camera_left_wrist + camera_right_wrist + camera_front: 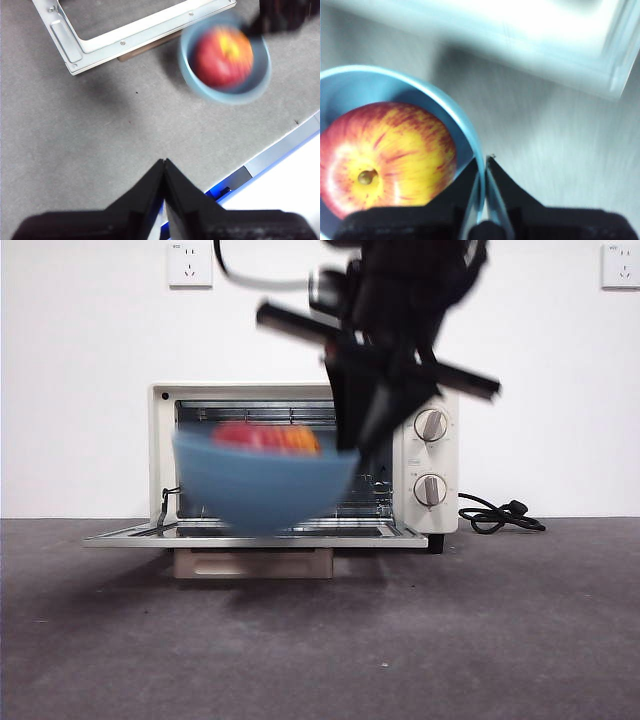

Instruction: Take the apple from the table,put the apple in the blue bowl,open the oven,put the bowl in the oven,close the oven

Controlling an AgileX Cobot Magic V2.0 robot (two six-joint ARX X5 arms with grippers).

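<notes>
Nearest the front camera lies bare grey desk (320,640), and the first two steps look settled. The apple (385,157) sits inside the blue bowl (262,480), its red and yellow skin showing above the rim in the front view and filling most of the bowl in the right wrist view. The right claw (484,172) has its two black jaws pressed nearly together on the bowl's rim, one inside the wall and one outside, so it has the bowl pinched by the edge. In the front view the bowl hangs blurred in the air in front of the oven (300,460), its base at about the level of the dropped door, which suggests it is being carried rather than resting on anything; whether it touches the door I cannot tell. The left claw (164,167) waits high above the desk with its jaws closed tip to tip and nothing between them, looking down on the bowl and on a corner of the opened door (100,45). Farther back, the oven's door lies flat and open, the rack and the cavity behind it exposed, so the opening step also appears done. Two knobs (431,455) sit on the right panel and a black cord (500,515) trails out beside the oven against the white wall. What seems to remain is setting the bowl inside the cavity, releasing it, and swinging the door shut.
</notes>
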